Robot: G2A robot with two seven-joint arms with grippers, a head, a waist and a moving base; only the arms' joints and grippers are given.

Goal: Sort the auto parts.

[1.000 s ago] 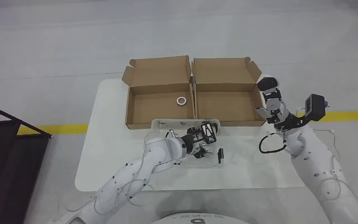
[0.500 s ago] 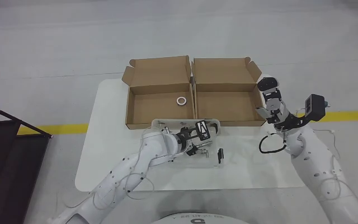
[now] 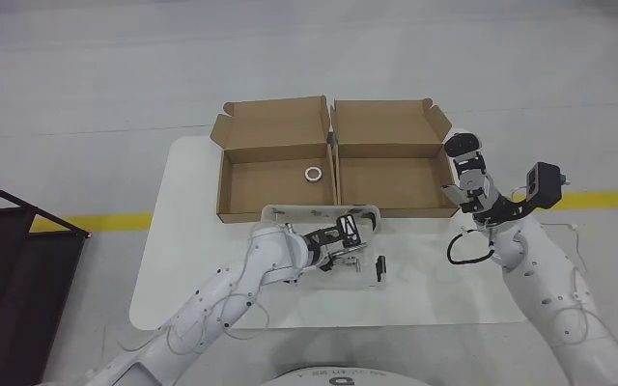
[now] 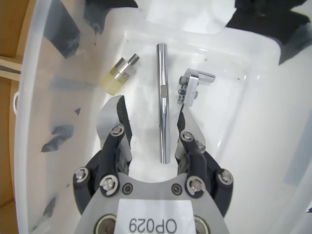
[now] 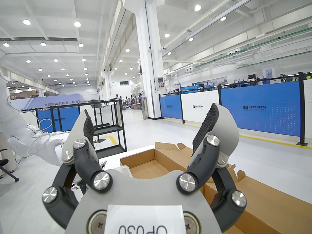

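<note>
Fingers point(image 4: 107, 120) of the left gripper point(image 4: 151, 109): spread, grasping nothing, lowered inside the clear plastic bin point(image 4: 26, 98).
Steel rod point(image 4: 162, 103): flat on the bin floor, lengthwise between the two pads, touched by neither; open gap on both sides.
Threaded fitting point(image 4: 119, 77), yellowish body: just beside one fingertip, apart from the rod, near the bin wall.
Metal bracket point(image 4: 191, 87): just beside the other fingertip, apart from the rod.
Bin position: on the white table point(image 3: 193, 261), its far rim just beside the front walls of two open cardboard boxes; bare table on its left.
Left box point(image 3: 275, 183): holds one ring point(image 3: 313, 174) near its right wall, floor otherwise open.
Right box point(image 3: 386, 183): floor bare.
Right gripper point(image 5: 151, 110): fingers released wide, holding nothing, raised in the air beside the right box's outer edge, well apart from the bin.
</note>
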